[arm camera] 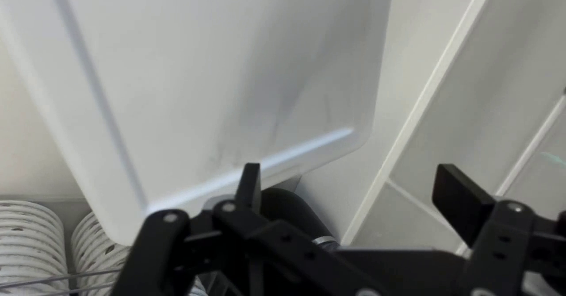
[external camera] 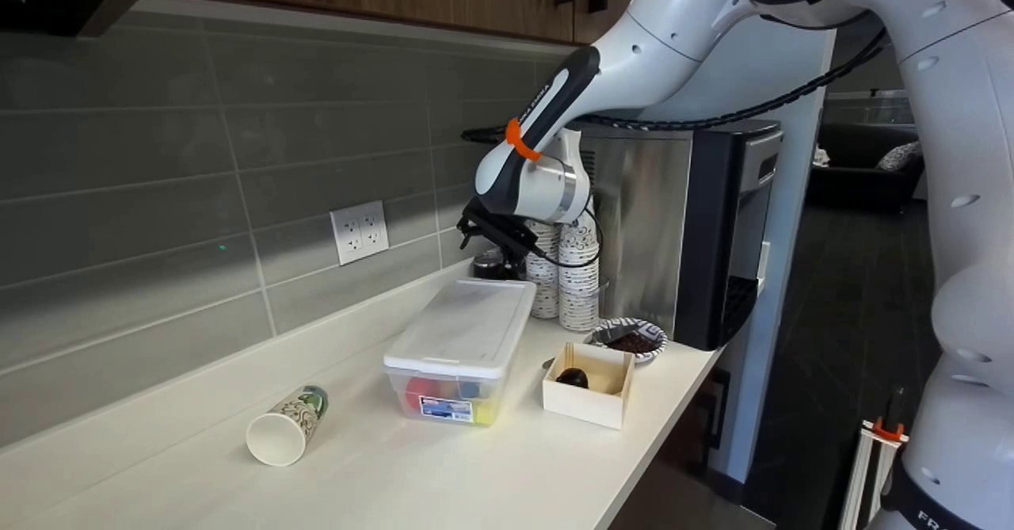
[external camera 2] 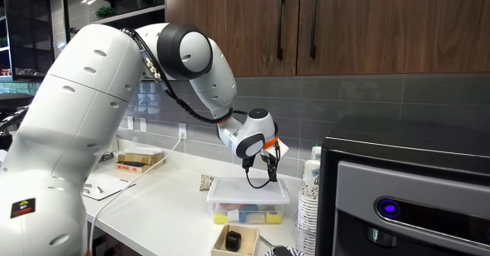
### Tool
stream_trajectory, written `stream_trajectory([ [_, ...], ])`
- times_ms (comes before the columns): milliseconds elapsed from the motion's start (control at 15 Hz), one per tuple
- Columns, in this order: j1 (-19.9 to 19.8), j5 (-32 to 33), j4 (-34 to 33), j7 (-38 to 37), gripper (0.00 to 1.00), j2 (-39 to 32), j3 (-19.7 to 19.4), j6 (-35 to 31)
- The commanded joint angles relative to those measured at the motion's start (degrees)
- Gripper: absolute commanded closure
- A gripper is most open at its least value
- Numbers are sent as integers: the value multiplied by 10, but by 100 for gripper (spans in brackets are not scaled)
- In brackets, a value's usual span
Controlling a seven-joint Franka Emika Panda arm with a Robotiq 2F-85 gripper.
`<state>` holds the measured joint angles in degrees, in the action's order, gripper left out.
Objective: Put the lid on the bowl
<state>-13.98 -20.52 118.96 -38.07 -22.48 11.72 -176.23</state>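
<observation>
My wrist view shows the end effector [arm camera: 347,181] spread wide; an exterior view alone, the tub's [external camera: 444,387] printed label [external camera: 446,409] and the arm's [external camera: 962,237] "FR" [external camera: 928,518].

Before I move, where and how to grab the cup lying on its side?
Mid-body of the cup, from straight above, the gripper straddling its width if that fits. The cup lies sideways, so a round flank faces each way, and there's a gap to the tub. It looks thin-walled, so I'd squeeze gently.
</observation>
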Motion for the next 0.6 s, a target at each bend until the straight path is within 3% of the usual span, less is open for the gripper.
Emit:
stream_trajectory([
  [0, 50, -31, 31, 18, 0, 46, -46, 19],
  [400, 107, -15, 76, 8, 0, 78, -104, 46],
  [533, 112, 18, 96, -14, 0, 91, -108, 45],
])
